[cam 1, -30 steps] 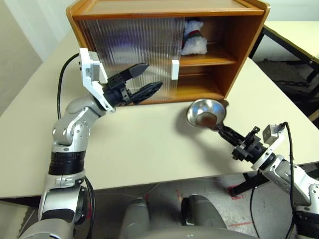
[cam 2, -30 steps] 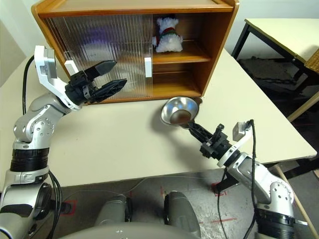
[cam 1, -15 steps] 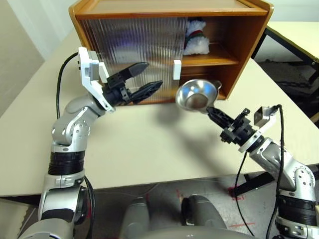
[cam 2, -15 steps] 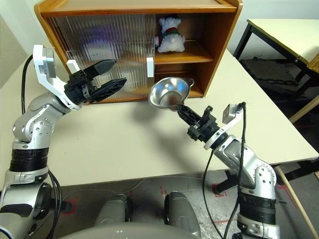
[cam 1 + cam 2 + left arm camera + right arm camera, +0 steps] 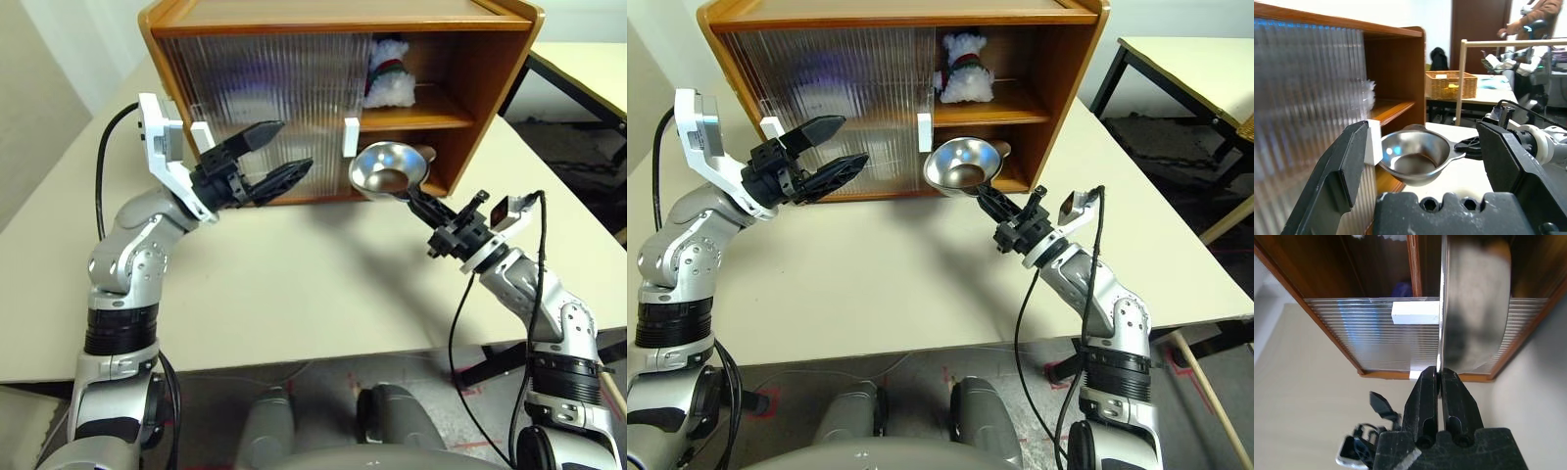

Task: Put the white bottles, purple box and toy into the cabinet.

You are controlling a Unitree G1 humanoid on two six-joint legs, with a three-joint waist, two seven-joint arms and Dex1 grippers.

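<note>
The cabinet stands at the back of the table, its ribbed sliding doors covering the left part and the right side open. On its upper shelf sits the toy, white and fluffy with a red-green scarf. A purple blur shows behind the ribbed door; whether it is the purple box I cannot tell. The white bottles are hidden. My right gripper is shut on the handle of a steel bowl, held in the air just before the lower opening. My left gripper hangs open and empty in front of the doors.
The door's white handle is right beside the bowl's rim. The beige table has bare room in front of the cabinet. A second table stands at the back right. The left wrist view shows a wicker basket and a person far behind.
My right gripper has carried the steel bowl forward and left to the cabinet's lower opening. My left gripper has stayed open and nearly still.
</note>
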